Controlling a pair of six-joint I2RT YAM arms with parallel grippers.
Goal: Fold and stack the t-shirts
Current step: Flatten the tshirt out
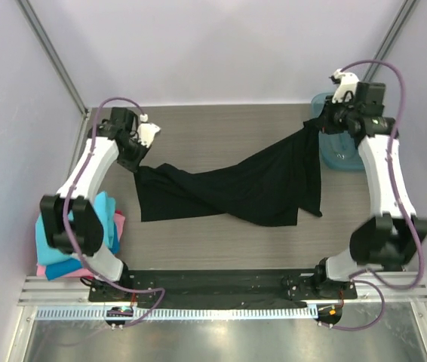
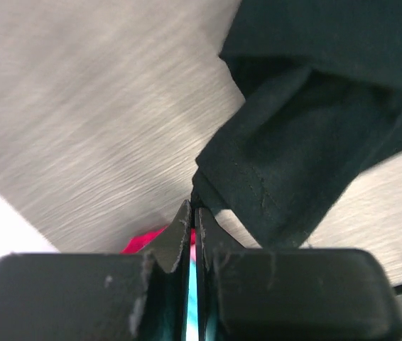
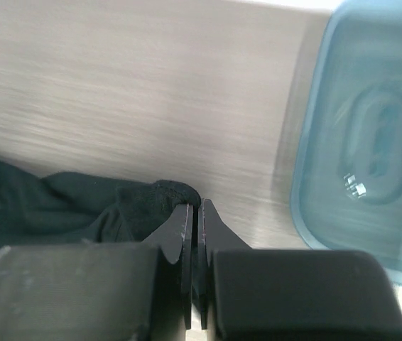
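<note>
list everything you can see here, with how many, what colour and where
black t-shirt: one, black, strung across the middle of the table between the two grippers
folded t-shirts: one small stack, turquoise, blue and pink, near-left table edge, partly hidden by the left arm; count unclear
tray: one, translucent teal, far right of the table
table: one, grey wood grain
left arm: one, white and black, left side
right arm: one, white and black, right side
left gripper: black, shut on the black t-shirt's left end
right gripper: black, shut on its right end, beside the tray
</note>
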